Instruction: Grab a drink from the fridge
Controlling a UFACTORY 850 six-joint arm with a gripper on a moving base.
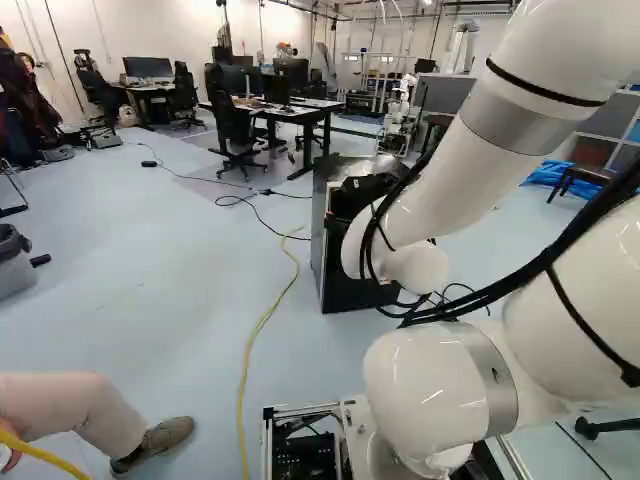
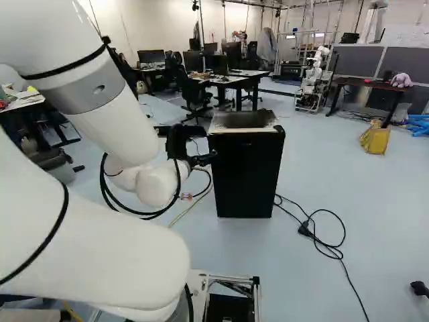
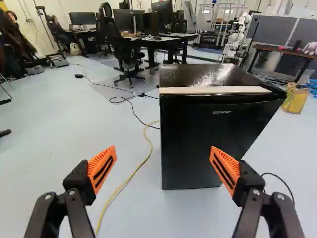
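We're prob. at the very start: nothing's in hand & the fridge (image 3: 208,134) looks shut, its door (image 3: 215,153) flush as far as we can tell. The gripper (image 3: 163,151) has its fingers wide apart, released, w/ only air btwn the orange pads (image 3: 102,167). The fridge stands on the floor (image 3: 54,129) ahead of it, a bit off to one side, & we see no contact in the wrist view. So by our reckoning, done: arm (image 1: 465,165) up near the fridge, approx. facing it. Left: get the door open, find a drink, grip it, bring it out. That's basically the whole job.

Hidden stuff: the drink shows in no view; presumably it's inside, but we can't confirm there's one, nor what kind or which shelf. We can't make out a handle or which side the hinge is on; the pale strip (image 3: 215,90) along the front top edge may or may not help w/ pulling. In the left base view our arm covers much of the fridge; in the right base view the gripper's dark shape is too small & jumbled to read, so we go by the wrist view for the fingers.
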